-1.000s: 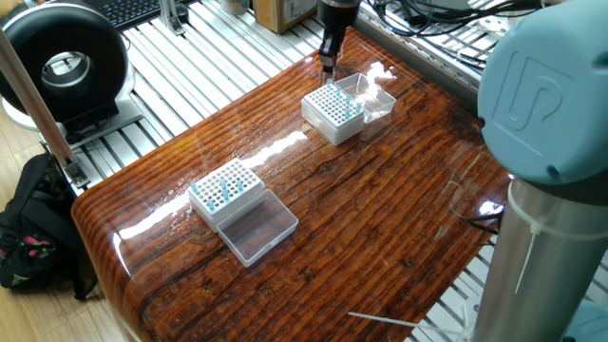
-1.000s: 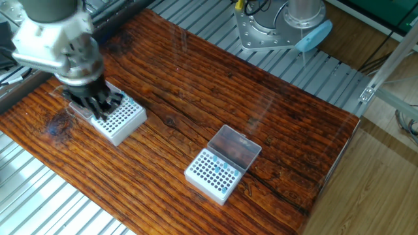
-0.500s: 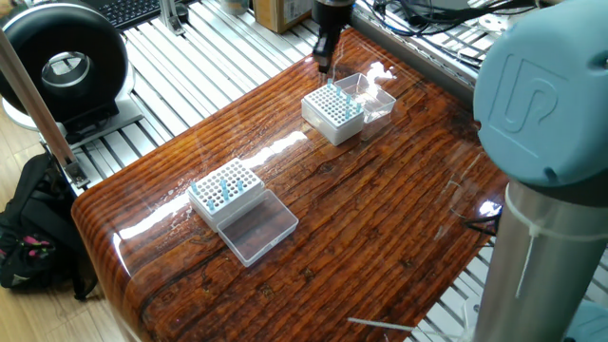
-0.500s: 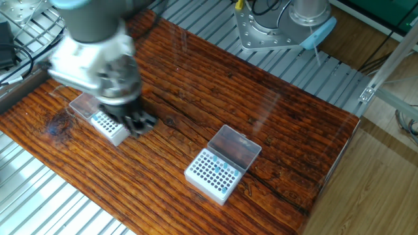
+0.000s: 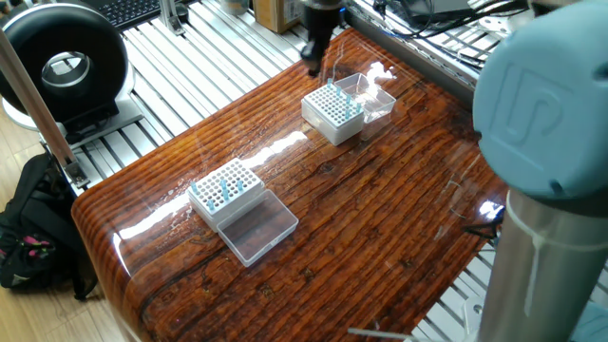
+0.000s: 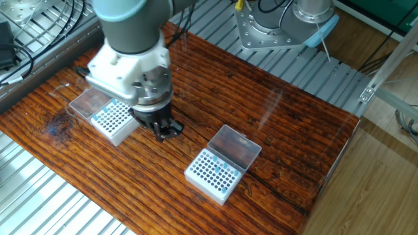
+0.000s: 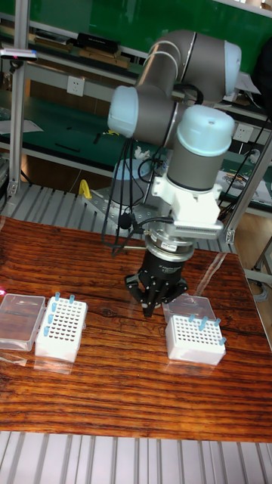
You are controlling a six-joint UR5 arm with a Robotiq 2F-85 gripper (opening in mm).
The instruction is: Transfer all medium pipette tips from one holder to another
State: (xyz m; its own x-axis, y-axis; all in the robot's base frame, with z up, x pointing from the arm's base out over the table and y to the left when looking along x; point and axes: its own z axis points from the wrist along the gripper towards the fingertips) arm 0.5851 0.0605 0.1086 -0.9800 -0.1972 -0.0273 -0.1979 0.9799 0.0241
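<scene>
Arm upright, tool pointing down (fingers close together).

Gripper: finger gap too small and dark in the tall fixed view to tell whether anything sits between the fingertips; in one fixed view its upper part is cut off by the top edge; in the other fixed view it is blurred, jaw state unreadable.

Medium pipette tips: individually visible in the tall fixed view.

Left-hand holder, the other fixed view: right side hidden behind the arm's wrist.

Arm, one fixed view: large blurred shoulder housing at right, cut off by the right and bottom edges, hiding the table corner behind it.
</scene>
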